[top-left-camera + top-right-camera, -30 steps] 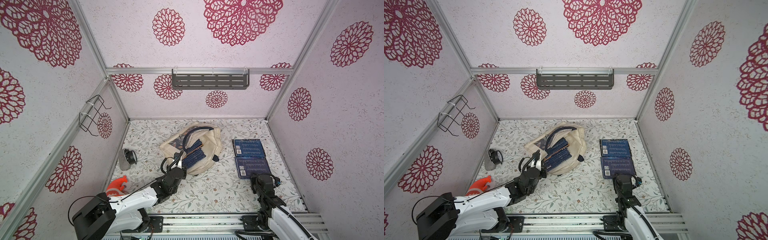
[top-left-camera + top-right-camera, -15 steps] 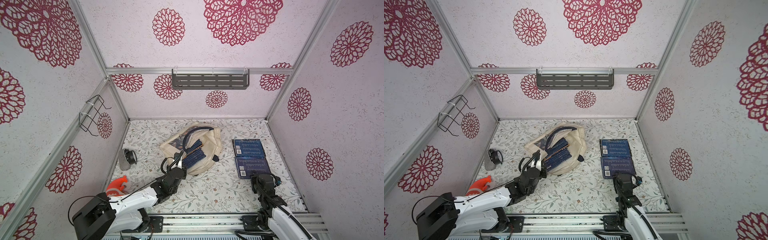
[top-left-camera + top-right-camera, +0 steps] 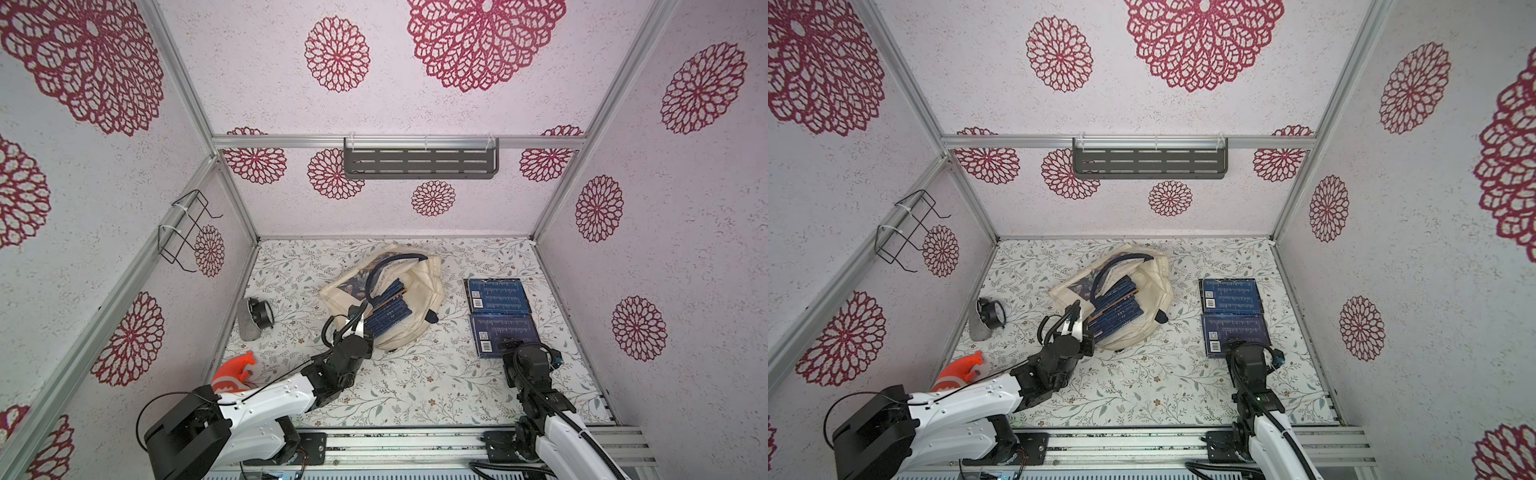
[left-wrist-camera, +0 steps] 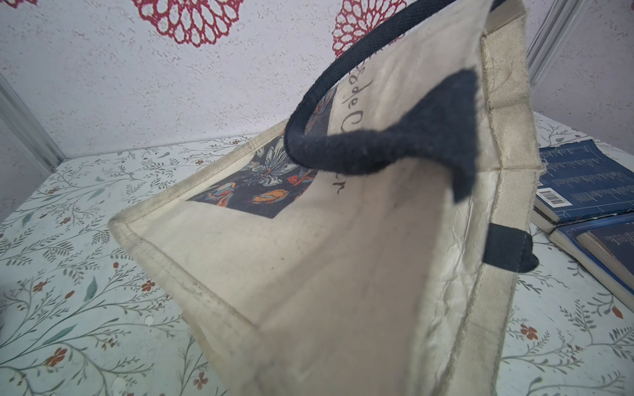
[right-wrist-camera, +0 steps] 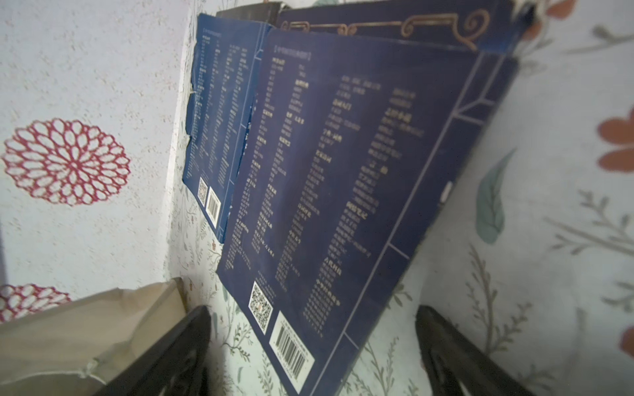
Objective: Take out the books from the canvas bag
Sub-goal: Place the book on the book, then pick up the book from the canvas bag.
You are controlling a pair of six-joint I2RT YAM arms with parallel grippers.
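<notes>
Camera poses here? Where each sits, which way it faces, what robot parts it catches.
Top views: high at the front, looking down and inward at the table; both arms show, left gripper at the bag, right gripper by the unpacked books.
Left wrist: low by the bag's rim, facing the back wall; no robot parts visible.
Right wrist: low over the table, facing the books; both open jaws show.
Shared: both wrist views catch those books.

The right gripper [image 5: 312, 308], jaws spread wide, faces dark-blue books [image 5: 343, 171] (barcodes up) at its twelve o'clock on the floral tabletop [image 5: 549, 274]; the canvas bag [image 5: 85, 329] edges in at nine o'clock.
</notes>
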